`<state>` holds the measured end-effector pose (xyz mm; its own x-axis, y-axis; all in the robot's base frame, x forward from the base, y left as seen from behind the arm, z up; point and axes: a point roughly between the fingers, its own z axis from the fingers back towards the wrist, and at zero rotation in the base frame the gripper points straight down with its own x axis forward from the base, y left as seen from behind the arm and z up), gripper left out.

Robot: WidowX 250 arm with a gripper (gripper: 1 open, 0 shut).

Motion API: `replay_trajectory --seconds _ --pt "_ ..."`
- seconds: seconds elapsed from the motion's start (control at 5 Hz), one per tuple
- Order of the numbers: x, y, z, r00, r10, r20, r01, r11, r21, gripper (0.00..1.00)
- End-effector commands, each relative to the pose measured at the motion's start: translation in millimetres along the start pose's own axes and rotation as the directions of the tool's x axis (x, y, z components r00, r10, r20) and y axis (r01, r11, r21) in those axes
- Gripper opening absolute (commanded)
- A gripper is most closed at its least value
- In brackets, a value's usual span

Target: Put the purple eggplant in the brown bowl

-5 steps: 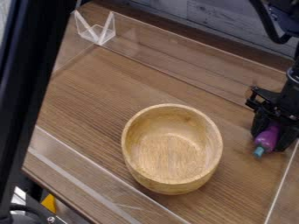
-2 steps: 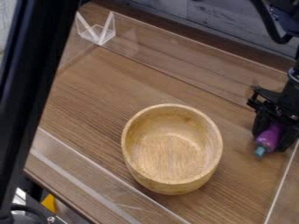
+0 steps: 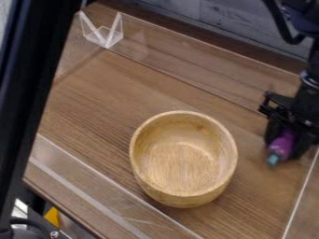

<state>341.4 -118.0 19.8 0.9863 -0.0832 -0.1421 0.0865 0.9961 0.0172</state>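
Purple eggplant (image 3: pixel 284 147) is sitting in the grasp of the hand (image 3: pixel 281 140), to the right of the brown bowl (image 3: pixel 185 159), which is resting on the bench (image 3: pixel 106 112).

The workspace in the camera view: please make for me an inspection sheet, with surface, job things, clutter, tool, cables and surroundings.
Surface: brown wooden table, with visible grain.
Job things: brown bowl upright, nothing inside; purple eggplant at the tool, to the right of the bowl in the picture, teal end toward the bowl.
Clutter: clear angular object near the far left corner of the picture.
Tool: dark, blurred, around the eggplant; firmness of grip cannot be told.
Cables: nothing seen for certain.
Surroundings: large black shape at the left side; small yellow piece at the lower left.
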Motion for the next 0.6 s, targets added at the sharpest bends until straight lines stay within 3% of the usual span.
replay_trajectory --seconds 0.0,0.2,0.4 --pt "-7.2 12.4 32.1 0.995 0.084 0.058 -0.083 0.996 -0.019 0.0" --pt "-15.5 16.5 49.4 0.992 0.109 0.065 -0.108 0.994 -0.026 0.0" --pt "-30.3 23.8 86.0 0.985 0.135 0.108 -0.131 0.99 -0.05 0.0"
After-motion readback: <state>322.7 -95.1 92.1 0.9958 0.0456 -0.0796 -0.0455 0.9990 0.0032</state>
